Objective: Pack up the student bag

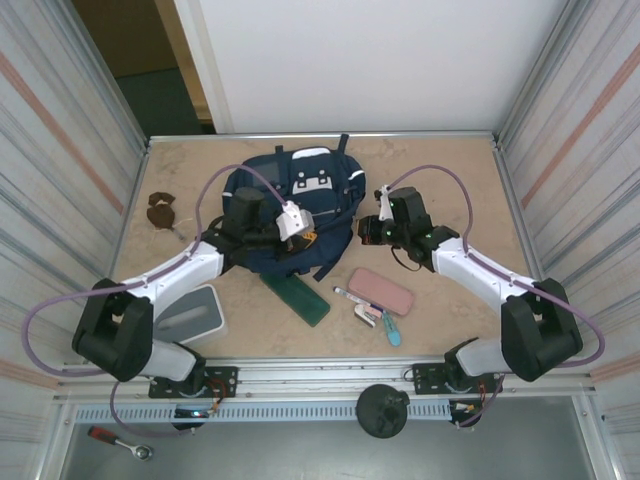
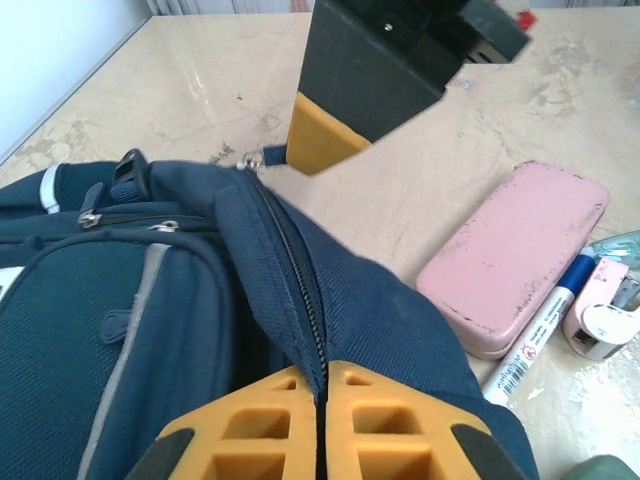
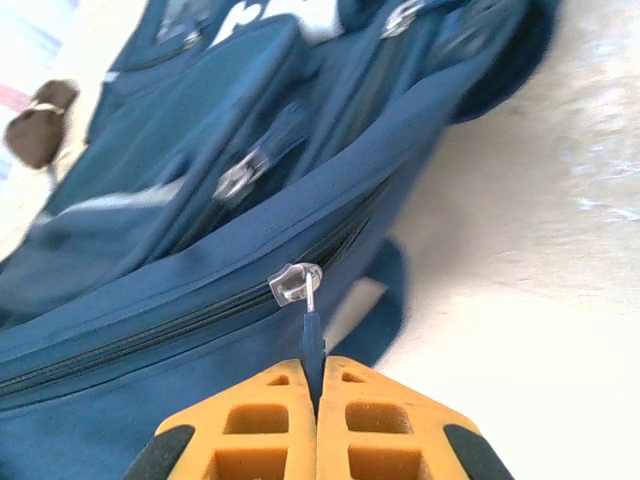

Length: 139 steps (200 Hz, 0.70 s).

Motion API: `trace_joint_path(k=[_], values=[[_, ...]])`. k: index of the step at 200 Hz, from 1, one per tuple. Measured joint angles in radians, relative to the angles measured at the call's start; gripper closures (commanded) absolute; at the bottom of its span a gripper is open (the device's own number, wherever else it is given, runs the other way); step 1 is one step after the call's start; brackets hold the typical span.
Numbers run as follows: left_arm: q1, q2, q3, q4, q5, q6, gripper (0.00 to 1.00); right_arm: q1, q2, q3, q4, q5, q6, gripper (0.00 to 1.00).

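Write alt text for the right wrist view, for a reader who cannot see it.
The right arm's yellow jaws are shut on the dark pull tab of a silver zipper slider on a large navy-blue fabric backpack, which lies on a pale table.

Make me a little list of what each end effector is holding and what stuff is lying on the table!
left end effector: shut, pinching the student bag along its zipper seam
right end effector: shut on the zipper pull
student bag: lying on the table, between the two arms
beside the bag: pink pouch, green booklet, marker
near the left arm: grey box
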Motion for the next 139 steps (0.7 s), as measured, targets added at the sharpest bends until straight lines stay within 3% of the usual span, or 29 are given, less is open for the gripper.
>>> trace_joint_path(k=[73,130,139], values=[[0.042,-0.011,-0.017,0.000,0.108,-0.009,1.00,-0.074,0.131,0.024,-0.006,0.069,0.000,1.00],[0.055,-0.011,-0.017,0.004,0.140,-0.023,1.00,-0.122,0.267,0.123,-0.002,0.031,-0.001,1.00],[0.061,-0.011,-0.017,0.005,0.143,-0.023,1.00,-0.125,0.266,0.124,0.000,0.018,-0.001,0.95]])
